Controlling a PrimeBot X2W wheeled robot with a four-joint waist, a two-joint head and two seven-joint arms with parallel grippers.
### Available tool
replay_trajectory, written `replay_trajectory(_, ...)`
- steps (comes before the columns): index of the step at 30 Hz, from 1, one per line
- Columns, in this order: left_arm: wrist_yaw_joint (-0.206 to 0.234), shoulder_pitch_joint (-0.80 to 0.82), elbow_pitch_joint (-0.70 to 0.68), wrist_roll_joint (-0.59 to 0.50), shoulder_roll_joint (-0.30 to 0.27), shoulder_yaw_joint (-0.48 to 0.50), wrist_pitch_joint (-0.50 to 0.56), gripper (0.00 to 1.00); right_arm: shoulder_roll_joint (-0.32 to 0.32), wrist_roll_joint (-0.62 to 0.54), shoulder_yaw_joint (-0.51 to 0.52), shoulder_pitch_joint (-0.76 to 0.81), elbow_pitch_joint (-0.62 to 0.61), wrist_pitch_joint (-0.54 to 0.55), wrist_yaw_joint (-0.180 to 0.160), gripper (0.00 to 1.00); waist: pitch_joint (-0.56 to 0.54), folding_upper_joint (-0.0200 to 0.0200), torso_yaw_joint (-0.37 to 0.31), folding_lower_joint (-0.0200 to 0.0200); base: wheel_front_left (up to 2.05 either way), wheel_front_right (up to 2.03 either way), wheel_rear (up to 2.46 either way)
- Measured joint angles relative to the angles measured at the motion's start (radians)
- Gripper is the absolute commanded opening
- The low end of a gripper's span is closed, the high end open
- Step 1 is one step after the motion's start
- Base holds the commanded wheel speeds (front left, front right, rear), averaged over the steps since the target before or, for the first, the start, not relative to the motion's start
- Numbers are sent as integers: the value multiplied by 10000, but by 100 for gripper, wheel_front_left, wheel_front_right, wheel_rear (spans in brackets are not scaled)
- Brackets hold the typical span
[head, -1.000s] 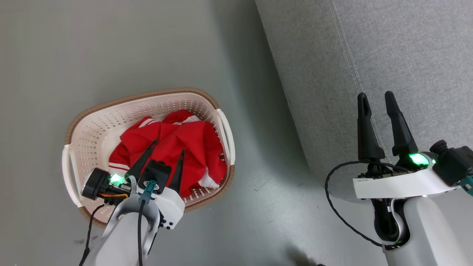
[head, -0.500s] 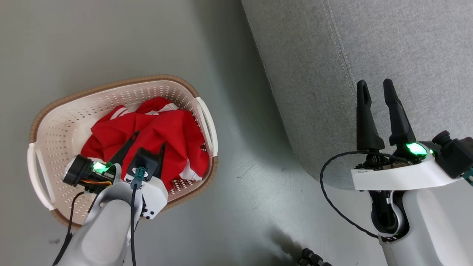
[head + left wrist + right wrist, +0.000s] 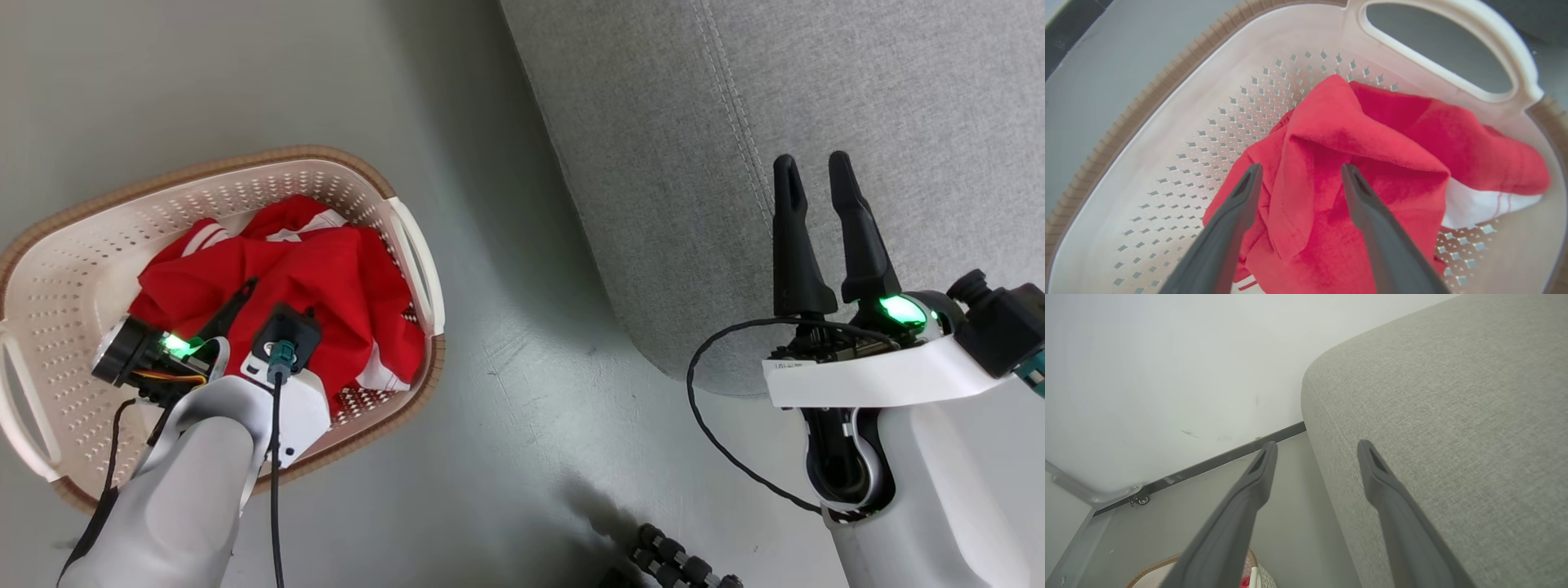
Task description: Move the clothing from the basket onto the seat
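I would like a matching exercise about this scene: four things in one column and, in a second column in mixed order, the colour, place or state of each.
Things:
1 clothing
2 basket
3 seat
4 left gripper

Descriptions:
a grey woven fabric
b open, reaching down into the basket
c cream with a brown rim, standing on the floor
d red, heaped in the basket

Pairs: 1-d, 2-c, 3-a, 4-b

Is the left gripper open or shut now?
Open: the left gripper has its fingers spread on either side of a fold of the clothing in the basket.
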State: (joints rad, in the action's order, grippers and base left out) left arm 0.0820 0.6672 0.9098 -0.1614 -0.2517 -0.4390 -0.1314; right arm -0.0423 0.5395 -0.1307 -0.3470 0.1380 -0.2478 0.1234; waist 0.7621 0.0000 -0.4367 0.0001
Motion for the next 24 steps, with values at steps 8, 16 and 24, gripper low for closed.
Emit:
replay_trajectory(8,-31,299,253,-217,-138,-228,257,100,4,213,-219,-79,-19,0,0,100,209,0,-296,0,0,0,0)
replay_trajectory(16,-161,701,374,-454,-119,-454,305,36,12,341,-414,-268,-21,0,0,100,328,0,-561,0,0,0,0)
replay_trajectory(24,-247,708,523,-454,33,-564,326,0,13,412,-364,-273,-2,0,0,100,262,0,-654,0,0,0,0)
